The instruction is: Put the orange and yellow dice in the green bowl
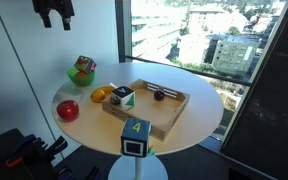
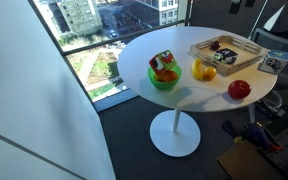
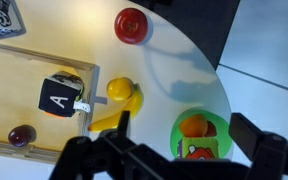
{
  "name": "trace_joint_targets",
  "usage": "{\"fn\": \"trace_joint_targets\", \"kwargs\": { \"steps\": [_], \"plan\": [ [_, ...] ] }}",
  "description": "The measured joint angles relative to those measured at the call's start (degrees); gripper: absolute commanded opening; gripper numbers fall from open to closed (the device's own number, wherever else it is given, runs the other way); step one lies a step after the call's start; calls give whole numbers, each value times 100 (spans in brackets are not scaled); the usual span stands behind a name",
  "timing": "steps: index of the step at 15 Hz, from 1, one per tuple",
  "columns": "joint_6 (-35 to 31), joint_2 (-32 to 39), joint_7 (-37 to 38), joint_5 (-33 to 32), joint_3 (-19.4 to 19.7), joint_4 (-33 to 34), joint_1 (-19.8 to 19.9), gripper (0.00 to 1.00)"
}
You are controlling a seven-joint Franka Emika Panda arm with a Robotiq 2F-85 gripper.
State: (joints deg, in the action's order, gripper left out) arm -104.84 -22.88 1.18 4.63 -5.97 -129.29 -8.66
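1. The dark robot hand (image 1: 54,14) hangs high above the left of the round white surface (image 1: 199,105). Its fingers (image 3: 259,150) stand wide apart and hold nothing.
2. The small round bright green bowl (image 1: 81,76) sits near the left edge of the surface. The large multicoloured cube with red and green faces (image 1: 83,66) rests inside it and sticks up above the rim. The wrist view shows a round orange fruit-like piece filling part of the bowl.
3. A round red fruit-like ball (image 1: 68,110) lies on the surface, in front of the bowl and apart from it.
4. A yellow banana and a round yellow-orange fruit-like piece (image 1: 102,95) lie just beside the tray's left corner.
5. The shallow rectangular wooden tray (image 1: 154,110) holds two things. A white, green and black cube (image 1: 122,97) is at its left end, and a small dark round piece (image 1: 159,95) is farther right.
6. A blue-and-yellow cube marked "4" (image 1: 135,135) stands at the near edge of the surface, outside the tray.
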Motion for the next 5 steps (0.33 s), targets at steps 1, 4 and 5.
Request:
{"fn": "trace_joint_targets", "kwargs": {
  "steps": [1,4,5],
  "plan": [
    [10,0,0,0,11,-1,0,100],
    [15,0,0,0,20,-1,0,100],
    [15,0,0,0,20,-2,0,100]
  ]
}}
